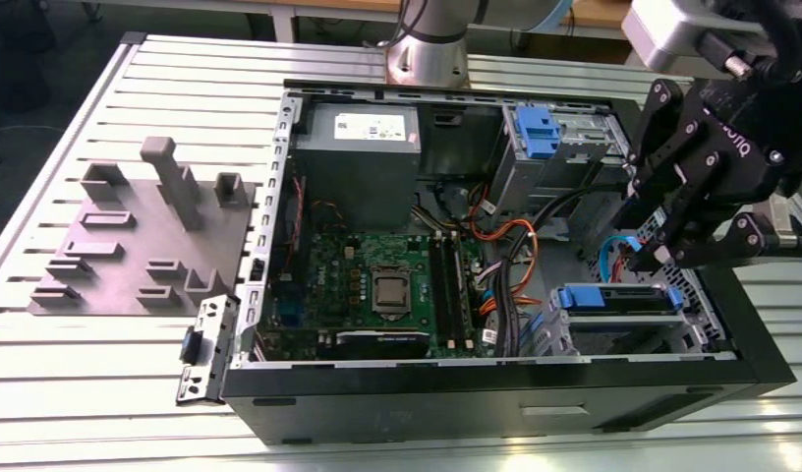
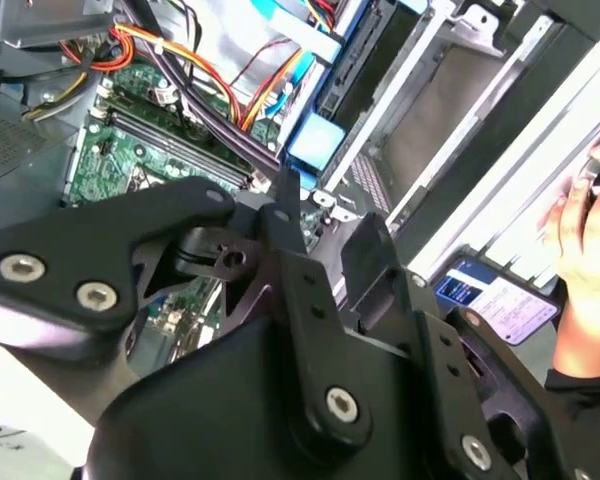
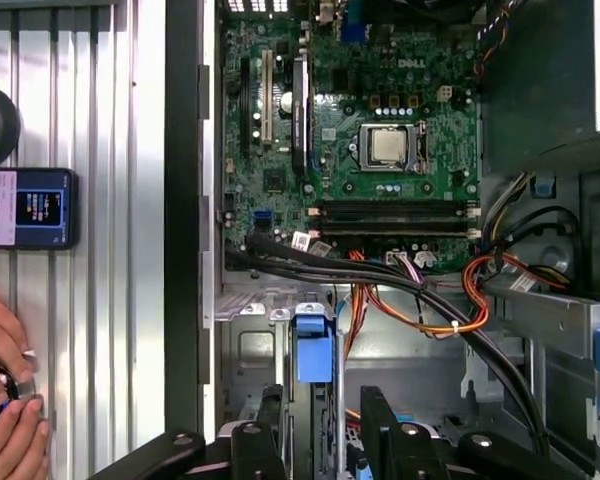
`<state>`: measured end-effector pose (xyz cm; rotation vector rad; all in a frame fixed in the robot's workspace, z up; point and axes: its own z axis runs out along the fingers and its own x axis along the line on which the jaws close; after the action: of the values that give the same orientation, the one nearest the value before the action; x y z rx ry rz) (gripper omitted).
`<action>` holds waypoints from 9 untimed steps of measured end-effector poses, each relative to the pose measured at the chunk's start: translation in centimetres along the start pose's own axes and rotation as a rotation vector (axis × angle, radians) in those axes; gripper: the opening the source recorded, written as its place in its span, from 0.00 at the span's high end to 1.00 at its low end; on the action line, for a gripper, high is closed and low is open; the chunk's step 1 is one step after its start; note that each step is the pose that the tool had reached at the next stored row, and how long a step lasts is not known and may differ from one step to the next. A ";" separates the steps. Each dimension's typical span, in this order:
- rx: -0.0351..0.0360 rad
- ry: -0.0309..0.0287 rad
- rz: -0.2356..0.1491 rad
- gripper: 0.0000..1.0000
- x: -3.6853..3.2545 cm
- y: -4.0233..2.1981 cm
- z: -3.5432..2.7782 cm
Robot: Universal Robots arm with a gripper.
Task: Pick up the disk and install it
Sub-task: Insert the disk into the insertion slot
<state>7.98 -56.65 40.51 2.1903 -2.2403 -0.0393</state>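
**A:** Where is the disk (image 3: 27,207)?

**B:** In the first wrist view it stands in a blue-ended caddy in the drive bay, inside the computer case (image 3: 183,200), a little way from the case's long black wall. A person's hand (image 3: 5,410) rests on the desk outside that same wall, near a phone-like device but not touching it.

**A:** And the robot's hand (image 3: 323,395)?

**B:** It hangs over the drive-bay end of the case, inside the wall. Its two black fingers stand well apart with nothing between them. Beneath it sits a blue bracket (image 3: 313,350) in the bay, which is the caddy that holds the disk.

**A:** What does the disk look like?

**B:** It is a dark drive in a caddy with bright blue ends. Only its dark edge and the blue caddy show.

**A:** How would it handle?

**B:** I judge it rigid and fairly dense for its thickness, so it would not flex. Its label face is smooth and likely slippery, and a drive does not take knocks well. The long side edges of the caddy look like the best place to hold it, with the fingers closing across the narrow width. That keeps the disk level.
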 end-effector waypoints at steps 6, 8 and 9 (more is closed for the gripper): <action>0.0000 0.0003 0.000 0.64 0.01 -0.02 1.08; 0.0000 0.0001 0.000 0.70 0.02 -0.03 1.47; 0.0000 0.0001 0.000 0.76 0.02 -0.04 1.65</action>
<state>7.98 -56.64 38.86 2.1902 -2.2403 -0.0392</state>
